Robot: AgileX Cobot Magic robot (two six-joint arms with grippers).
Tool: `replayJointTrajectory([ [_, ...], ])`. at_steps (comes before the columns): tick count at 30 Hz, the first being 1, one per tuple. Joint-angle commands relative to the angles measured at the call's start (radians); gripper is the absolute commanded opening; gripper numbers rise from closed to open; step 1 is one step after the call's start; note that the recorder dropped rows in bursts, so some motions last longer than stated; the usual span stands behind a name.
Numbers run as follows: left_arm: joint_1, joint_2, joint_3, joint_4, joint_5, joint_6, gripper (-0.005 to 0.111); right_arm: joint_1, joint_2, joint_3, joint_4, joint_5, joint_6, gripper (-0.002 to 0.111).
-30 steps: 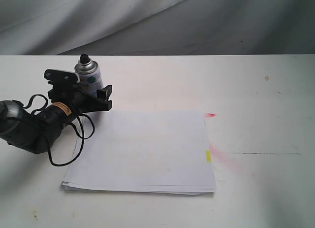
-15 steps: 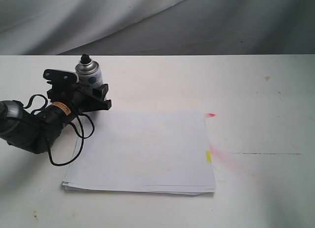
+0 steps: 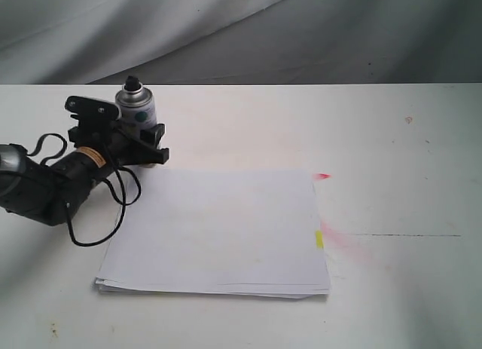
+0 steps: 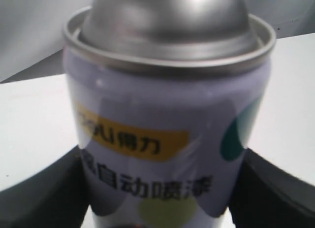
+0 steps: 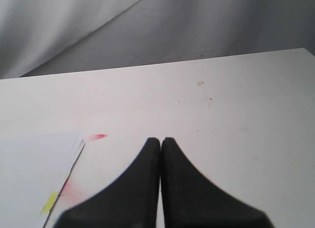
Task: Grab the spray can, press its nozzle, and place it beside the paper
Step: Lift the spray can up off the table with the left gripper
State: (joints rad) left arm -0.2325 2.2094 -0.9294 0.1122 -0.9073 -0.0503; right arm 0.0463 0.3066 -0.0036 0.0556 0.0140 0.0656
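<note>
The spray can stands upright at the table's back left, just beyond the paper's far left corner. Its black nozzle sits on the silver dome. My left gripper is shut on the can's lower body, one black finger on each side. In the left wrist view the spray can fills the picture between the dark fingers of the left gripper, and the nozzle is cut off. The paper lies flat mid-table. My right gripper is shut and empty above bare table, beside the paper.
A yellow mark and pink spray stains sit along the paper's right edge. A black cable loops from the left arm onto the table. Grey cloth hangs behind the table's far edge.
The left gripper's fingers have closed in on the spray can. Gripper and can have shifted slightly up. The paper has not moved.
</note>
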Motion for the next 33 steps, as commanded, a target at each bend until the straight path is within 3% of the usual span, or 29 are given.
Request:
replayJointTrajectory([
  [1,-0.006,-0.161,-0.007,-0.003,0.1,0.007,0.0,-0.007,-0.001,0.004,-0.011,-0.002,-0.004,0.0],
  [13,-0.021,-0.53,-0.007,0.005,0.733,0.141,0.0,-0.007,-0.001,0.004,-0.011,-0.002,-0.004,0.0],
  [28,-0.202,-0.564,-0.007,0.002,0.829,0.35,0.0,-0.007,-0.001,0.004,-0.011,-0.002,-0.004,0.0],
  [33,-0.216,-0.564,-0.007,0.002,0.834,0.367,0.0,-0.007,-0.001,0.004,-0.011,-0.002,-0.004,0.0],
])
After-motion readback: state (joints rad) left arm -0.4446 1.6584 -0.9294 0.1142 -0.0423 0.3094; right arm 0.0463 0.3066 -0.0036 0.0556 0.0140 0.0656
